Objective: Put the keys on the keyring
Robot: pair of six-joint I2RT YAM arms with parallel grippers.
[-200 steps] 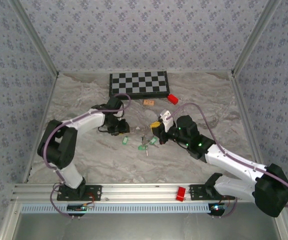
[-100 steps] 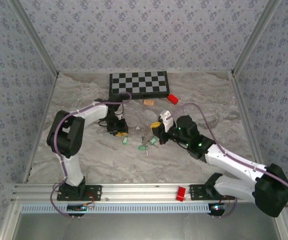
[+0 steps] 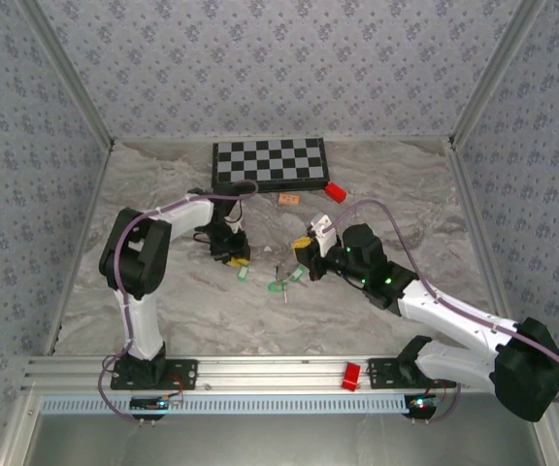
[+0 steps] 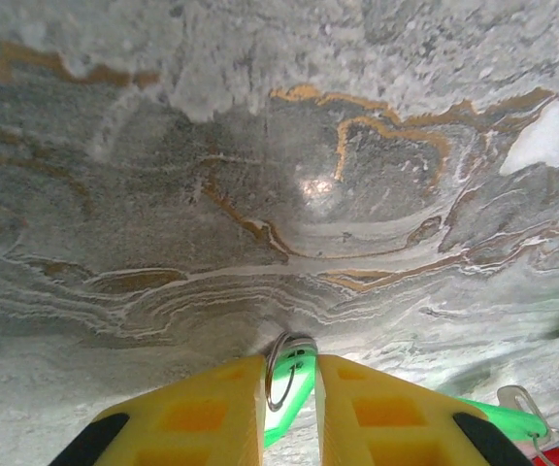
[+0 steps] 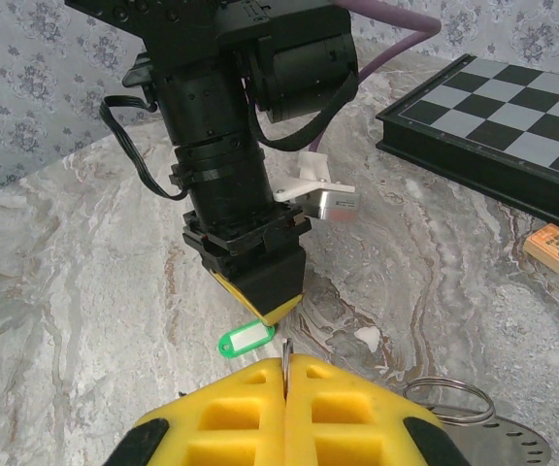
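Observation:
My left gripper points down at the marble, its yellow fingers slightly open around a green key by the end that carries a small silver ring. In the right wrist view that key lies flat on the table under the left gripper. My right gripper is shut just behind it, with the thin silvery edge of the keyring standing up between its pads. From above, the left gripper and right gripper face each other, with more green keys between them.
A chessboard stands at the back, with a red block and an orange tile in front of it. A wire hoop on a flat silvery piece lies right of my right fingers. Another red block sits on the front rail.
The left arm folded in closer, and its gripper moved slightly down onto the green key and narrowed on it. The right arm has not moved.

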